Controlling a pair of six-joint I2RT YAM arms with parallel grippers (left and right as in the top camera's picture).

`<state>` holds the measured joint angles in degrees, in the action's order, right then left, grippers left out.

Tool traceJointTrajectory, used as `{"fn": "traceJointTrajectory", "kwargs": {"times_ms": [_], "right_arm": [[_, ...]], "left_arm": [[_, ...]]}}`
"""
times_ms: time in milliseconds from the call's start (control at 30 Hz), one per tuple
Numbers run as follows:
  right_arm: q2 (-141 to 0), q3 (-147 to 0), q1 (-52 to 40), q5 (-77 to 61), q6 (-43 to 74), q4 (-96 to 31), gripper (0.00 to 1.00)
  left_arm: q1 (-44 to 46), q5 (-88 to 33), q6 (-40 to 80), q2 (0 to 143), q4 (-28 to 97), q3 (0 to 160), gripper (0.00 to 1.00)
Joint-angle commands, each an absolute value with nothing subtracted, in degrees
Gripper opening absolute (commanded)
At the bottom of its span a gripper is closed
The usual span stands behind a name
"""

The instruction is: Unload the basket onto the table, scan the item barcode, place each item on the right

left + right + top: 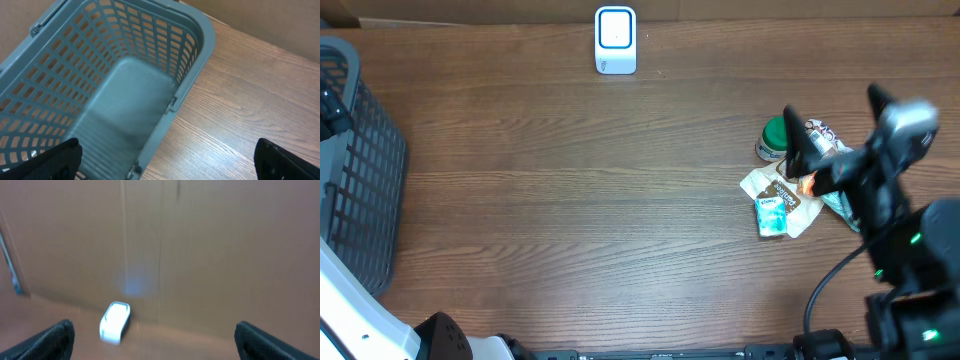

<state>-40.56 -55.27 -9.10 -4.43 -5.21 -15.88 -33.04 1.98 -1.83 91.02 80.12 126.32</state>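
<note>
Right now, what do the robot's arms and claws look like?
The right arm is black with a silver-grey joint, green lights and a black cable. The left arm shows a white shell. The left gripper and right gripper have black fingers.

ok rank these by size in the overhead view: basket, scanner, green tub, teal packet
1. basket, even though the frame edge cuts it off
2. scanner
3. green tub and teal packet look alike; the tub is partly hidden, so they are not ranked

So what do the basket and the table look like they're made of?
Basket: grey moulded plastic, matte, judging by its uniform grid of slots. Table: brown wood or wood-look laminate, showing grain lines; I can't tell which.
</note>
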Motion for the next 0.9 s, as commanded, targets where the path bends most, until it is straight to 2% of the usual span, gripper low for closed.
{"fn": "traceJointTrajectory", "kwargs": {"times_ms": [0,133,333,567,800,867], "right_arm": [[-30.7,-39.9,-9.3,-4.6,-6.1,-5.4,1.0],[-19.3,-22.9,-9.3,-5.9,-6.0,4.0,1.0],[-6.2,-7.8,-9.3,-9.0,-5.8,6.8,1.0],[-0.8,-0.4,-9.3,-9.1,-5.8,6.7,1.0],[-0.1,-0.4,-9.3,-9.2,-5.4,-4.4,1.0],[-0.2,-0.4,-9.3,-9.3,-3.8,-4.0,1.0]], "left_arm": [[-33.0,1.7,-1.5,90.7,80.0,126.4,1.0],[-33.0,1.7,-1.5,90.7,79.9,126.4,1.0],[-33.0,1.7,-1.5,90.7,80.0,126.4,1.0],[-33.0,1.7,-1.5,90.7,80.0,126.4,0.99],[-33.0,1.7,-1.5,90.7,79.9,126.4,0.99],[-33.0,1.7,-1.5,90.7,80.0,126.4,1.0]]}}
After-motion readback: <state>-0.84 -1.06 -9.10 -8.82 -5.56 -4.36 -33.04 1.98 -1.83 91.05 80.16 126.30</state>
